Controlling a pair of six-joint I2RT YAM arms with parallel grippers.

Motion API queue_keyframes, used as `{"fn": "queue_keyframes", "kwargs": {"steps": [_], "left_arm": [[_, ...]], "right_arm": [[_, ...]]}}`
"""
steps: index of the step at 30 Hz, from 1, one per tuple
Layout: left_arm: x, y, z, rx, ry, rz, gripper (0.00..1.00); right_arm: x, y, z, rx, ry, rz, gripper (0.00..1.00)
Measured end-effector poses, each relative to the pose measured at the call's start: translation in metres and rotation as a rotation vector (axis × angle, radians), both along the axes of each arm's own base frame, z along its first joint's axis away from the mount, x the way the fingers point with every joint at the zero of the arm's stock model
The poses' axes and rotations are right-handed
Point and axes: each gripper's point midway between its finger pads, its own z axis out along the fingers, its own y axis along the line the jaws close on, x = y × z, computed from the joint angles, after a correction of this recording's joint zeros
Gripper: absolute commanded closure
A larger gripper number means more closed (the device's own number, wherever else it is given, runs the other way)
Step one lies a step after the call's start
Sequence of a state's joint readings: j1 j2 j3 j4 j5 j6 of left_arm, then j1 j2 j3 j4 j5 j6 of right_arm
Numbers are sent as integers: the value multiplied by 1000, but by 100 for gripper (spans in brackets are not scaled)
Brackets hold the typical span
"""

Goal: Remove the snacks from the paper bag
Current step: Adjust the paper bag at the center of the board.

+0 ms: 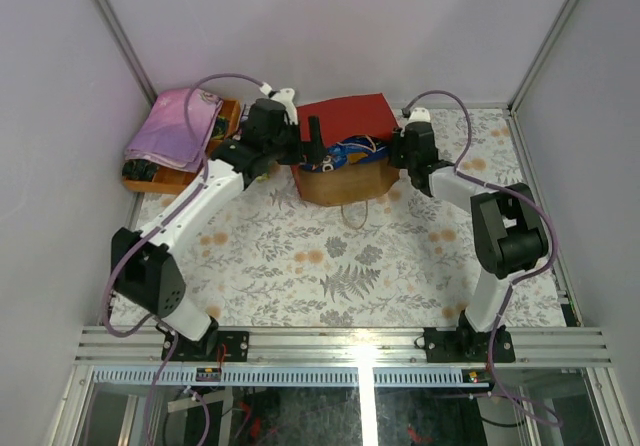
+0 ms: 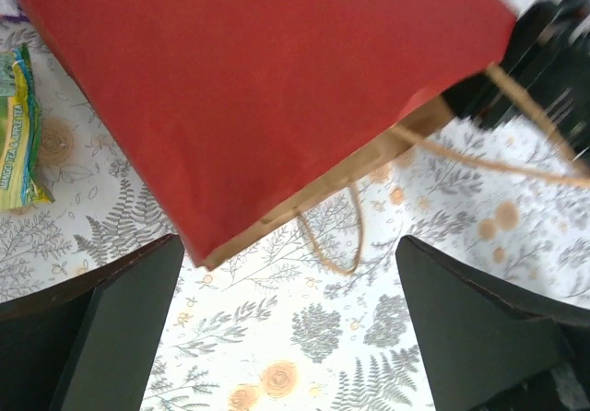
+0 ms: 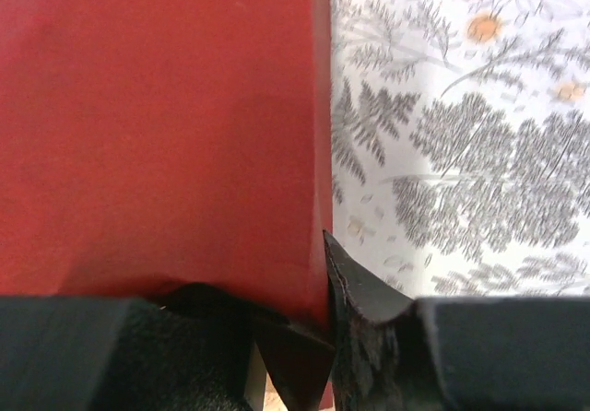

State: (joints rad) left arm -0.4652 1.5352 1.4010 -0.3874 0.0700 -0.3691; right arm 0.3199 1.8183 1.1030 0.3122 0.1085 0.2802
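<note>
The red paper bag (image 1: 345, 116) lies at the far middle of the table, its brown mouth facing the near edge. Blue and orange snacks (image 1: 350, 153) show inside the mouth. My left gripper (image 1: 312, 149) is open and empty at the left side of the mouth. In the left wrist view (image 2: 290, 254) the bag (image 2: 258, 79) hangs above its wide-apart fingers. A yellow-green packet (image 2: 18, 125) lies on the table left of the bag. My right gripper (image 1: 402, 153) is part open at the bag's right edge, and the red wall (image 3: 157, 125) is between its fingertips (image 3: 323, 282).
A cord handle (image 1: 357, 216) loops out onto the floral tablecloth in front of the bag; it also shows in the left wrist view (image 2: 336, 236). A pink-purple folded cloth (image 1: 180, 126) lies on an orange-brown tray (image 1: 228, 118) at the far left. Enclosure walls stand on three sides.
</note>
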Motion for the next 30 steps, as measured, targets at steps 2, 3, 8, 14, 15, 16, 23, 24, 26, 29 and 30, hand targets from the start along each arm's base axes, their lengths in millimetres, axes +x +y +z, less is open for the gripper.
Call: {"fn": "queue_keyframes", "kwargs": {"steps": [2, 3, 8, 14, 15, 16, 23, 24, 26, 29, 30], "left_arm": [[3, -4, -14, 61, 28, -49, 0], [5, -6, -18, 91, 32, -72, 0], [-1, -25, -9, 178, -29, -194, 0], [-16, -82, 49, 266, -258, -391, 0], [-17, -87, 54, 271, -277, -406, 0], [-17, -92, 60, 278, -300, -428, 0], [9, -110, 56, 357, -365, -490, 0], [11, -112, 49, 369, -355, -500, 0], [13, -114, 40, 378, -345, -512, 0], [13, -114, 29, 383, -333, -514, 0], [13, -113, 25, 383, -329, -512, 0]], "right_arm": [[14, -7, 4, 6, -1, -2, 71], [22, -9, 7, 9, 2, 2, 70], [62, -14, 22, 23, 4, 34, 49], [61, -18, 31, 63, 53, 85, 6], [56, -18, 32, 75, 58, 88, 5], [49, -16, 34, 93, 61, 90, 4], [-44, -8, 23, 341, 156, 37, 4], [-50, -7, 18, 378, 151, 22, 4], [-85, -10, -1, 445, 165, -9, 5], [-138, -12, -35, 526, 249, -70, 4], [-148, -9, -42, 558, 264, -84, 4]]}}
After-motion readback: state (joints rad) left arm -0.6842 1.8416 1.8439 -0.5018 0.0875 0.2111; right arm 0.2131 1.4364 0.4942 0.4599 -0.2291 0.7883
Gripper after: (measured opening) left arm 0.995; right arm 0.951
